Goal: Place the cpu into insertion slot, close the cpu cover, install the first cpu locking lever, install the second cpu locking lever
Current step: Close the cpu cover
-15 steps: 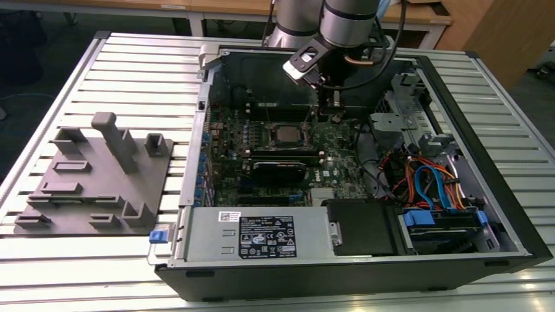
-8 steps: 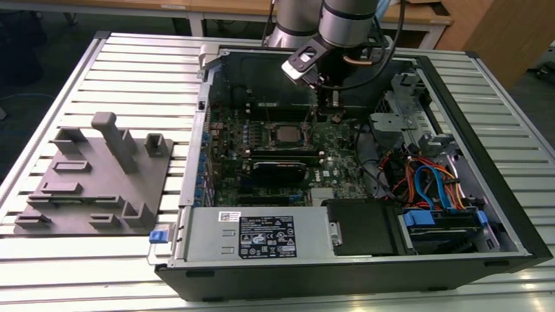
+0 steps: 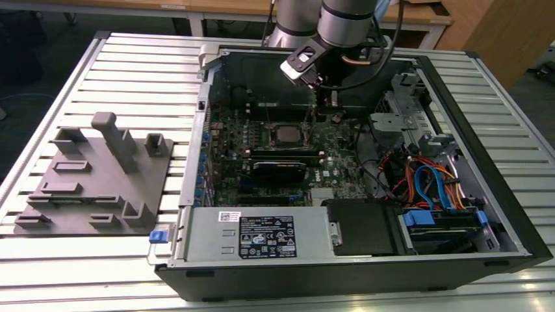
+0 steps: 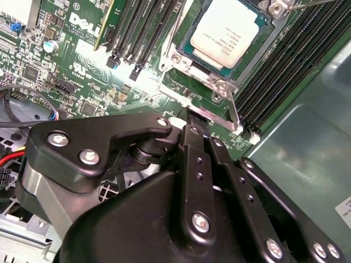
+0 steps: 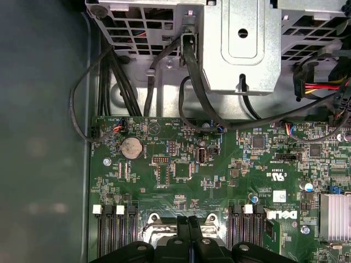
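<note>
Pincer (image 4: 198,127), tips together, beside the cpu cover (image 4: 184,68) lying over the seated cpu (image 4: 230,30); the locking lever (image 4: 234,109) probably needs steady, square pressure.

Arm (image 3: 345,21) angled downward, jaws pressed together.

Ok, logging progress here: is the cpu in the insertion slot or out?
In. In the second wrist view the cpu lies flat inside the insertion slot, silvery metal framing its edges.
</note>
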You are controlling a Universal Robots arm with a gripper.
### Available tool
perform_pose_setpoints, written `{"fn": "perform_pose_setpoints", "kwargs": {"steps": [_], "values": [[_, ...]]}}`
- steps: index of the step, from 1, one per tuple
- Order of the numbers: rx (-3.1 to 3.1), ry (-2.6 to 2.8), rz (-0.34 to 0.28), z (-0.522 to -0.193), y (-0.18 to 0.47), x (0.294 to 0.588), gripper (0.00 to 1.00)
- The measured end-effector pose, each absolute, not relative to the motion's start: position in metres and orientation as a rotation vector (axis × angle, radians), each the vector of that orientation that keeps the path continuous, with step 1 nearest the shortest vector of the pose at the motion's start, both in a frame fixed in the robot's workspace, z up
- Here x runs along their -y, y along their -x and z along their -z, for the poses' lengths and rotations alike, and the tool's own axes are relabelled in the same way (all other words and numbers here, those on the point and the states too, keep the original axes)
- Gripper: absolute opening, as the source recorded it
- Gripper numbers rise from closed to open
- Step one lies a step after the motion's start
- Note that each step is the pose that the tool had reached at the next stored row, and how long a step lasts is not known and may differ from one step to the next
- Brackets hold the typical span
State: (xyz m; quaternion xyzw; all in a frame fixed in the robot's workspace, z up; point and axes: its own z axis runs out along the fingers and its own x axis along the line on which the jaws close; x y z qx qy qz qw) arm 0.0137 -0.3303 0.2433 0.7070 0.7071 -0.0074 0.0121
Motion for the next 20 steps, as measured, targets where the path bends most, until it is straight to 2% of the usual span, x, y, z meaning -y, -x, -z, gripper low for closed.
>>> {"fn": "perform_pose_setpoints", "kwargs": {"steps": [20], "values": [[-2.205,-2.204,0.023,-0.2434,-0.0065,0.3303,0.1]]}}
